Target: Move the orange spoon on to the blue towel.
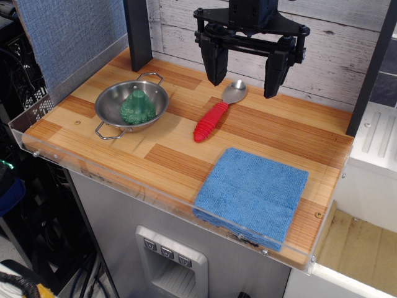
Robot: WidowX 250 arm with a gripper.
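The orange spoon (216, 113) lies flat on the wooden table, its silver bowl pointing to the back right and its ribbed red-orange handle to the front left. The blue towel (253, 192) lies folded at the table's front right, apart from the spoon. My black gripper (245, 73) hangs open above the spoon's bowl, one finger on each side of it, and holds nothing.
A steel bowl (111, 107) with two wire handles stands at the left and holds a green ridged object (138, 108). A black post (137, 31) stands at the back left. A clear plastic lip (124, 180) runs along the table's front and left edges. A blue-grey wall panel (74, 31) stands at the left.
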